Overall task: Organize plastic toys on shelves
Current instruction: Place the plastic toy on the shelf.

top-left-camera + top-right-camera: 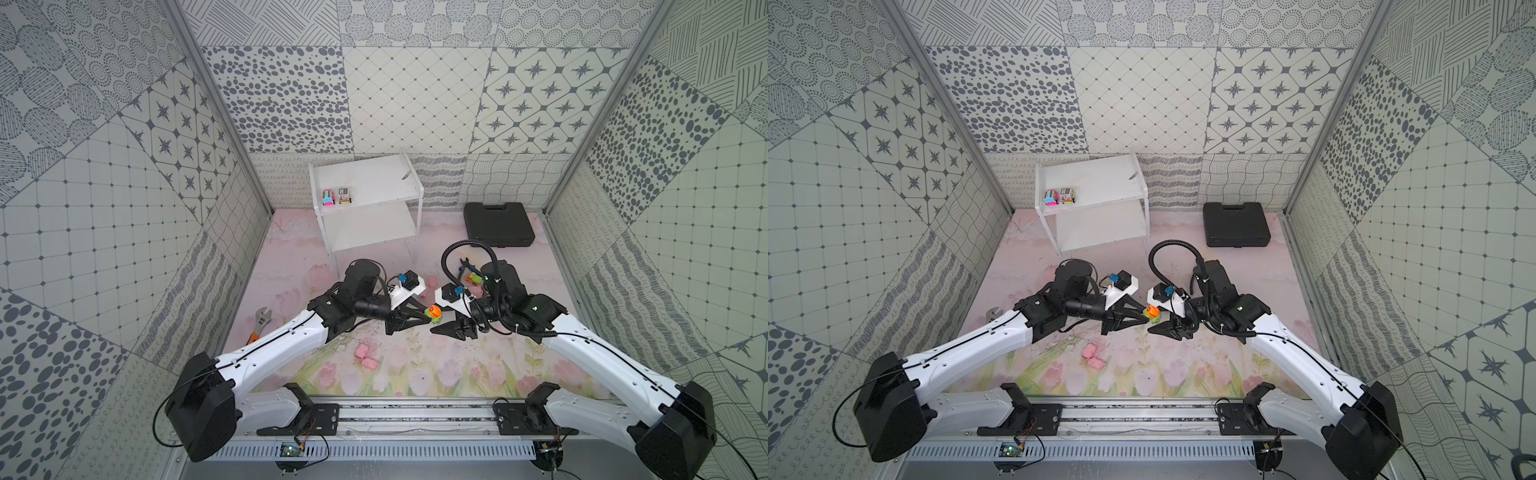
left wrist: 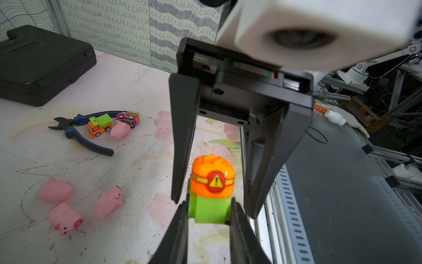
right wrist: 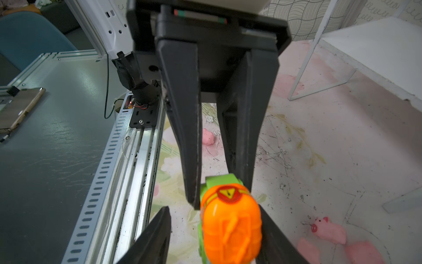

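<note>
Mat (image 1: 415, 357) lies open beneath left end effector (image 2: 209, 211) pinching orange car (image 2: 213, 180), right end effector (image 3: 214, 208) spread

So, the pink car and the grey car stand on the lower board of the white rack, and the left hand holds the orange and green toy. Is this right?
Not fully. The pink car and the grey car stand on the upper board of the white rack, not the lower one; both top views show it. The left hand does hold the orange and green toy.

The toy (image 2: 212, 182) is orange over green with a red-and-yellow warning sign; pigs (image 2: 107, 201) pink, shelves (image 1: 374, 183) white, case (image 1: 498, 224) black.
</note>
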Controlling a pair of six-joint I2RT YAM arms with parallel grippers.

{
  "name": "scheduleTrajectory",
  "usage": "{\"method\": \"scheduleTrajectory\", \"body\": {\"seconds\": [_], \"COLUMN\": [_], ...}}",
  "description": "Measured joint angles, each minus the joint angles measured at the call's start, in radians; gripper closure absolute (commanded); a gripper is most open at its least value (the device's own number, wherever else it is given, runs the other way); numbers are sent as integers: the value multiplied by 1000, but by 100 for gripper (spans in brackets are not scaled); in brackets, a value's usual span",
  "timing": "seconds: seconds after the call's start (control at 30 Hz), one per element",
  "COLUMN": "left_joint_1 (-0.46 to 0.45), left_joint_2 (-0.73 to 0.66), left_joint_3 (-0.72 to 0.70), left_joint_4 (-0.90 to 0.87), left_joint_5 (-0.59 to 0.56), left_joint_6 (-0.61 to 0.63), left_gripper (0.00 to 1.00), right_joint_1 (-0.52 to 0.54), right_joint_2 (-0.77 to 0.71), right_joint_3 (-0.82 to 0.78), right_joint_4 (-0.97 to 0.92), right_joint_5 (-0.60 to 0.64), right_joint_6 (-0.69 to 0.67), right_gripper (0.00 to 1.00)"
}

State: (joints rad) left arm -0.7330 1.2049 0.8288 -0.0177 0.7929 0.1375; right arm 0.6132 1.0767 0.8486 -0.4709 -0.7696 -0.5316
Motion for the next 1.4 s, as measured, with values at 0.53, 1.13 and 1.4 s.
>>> {"method": "scheduleTrajectory", "body": {"seconds": [0.53, 1.13, 1.4], "left_joint_1": [51, 80, 132], "left_joint_2": [-140, 124, 309], "left_joint_3": [87, 741, 970], "left_joint_4": [-24, -343, -434], "left_joint_5": [-267, -959, -1141], "left_joint_6": [-72, -336, -324], "left_gripper": [85, 83, 83], "right_joint_1": [-232, -288, -291], "right_joint_2": [-277, -187, -187], "right_joint_3": [-260, -370, -410], "right_joint_4": [484, 804, 873], "right_joint_5": [219, 313, 274], "right_joint_6": [624, 1010, 1027], "right_gripper": [12, 12, 12]}}
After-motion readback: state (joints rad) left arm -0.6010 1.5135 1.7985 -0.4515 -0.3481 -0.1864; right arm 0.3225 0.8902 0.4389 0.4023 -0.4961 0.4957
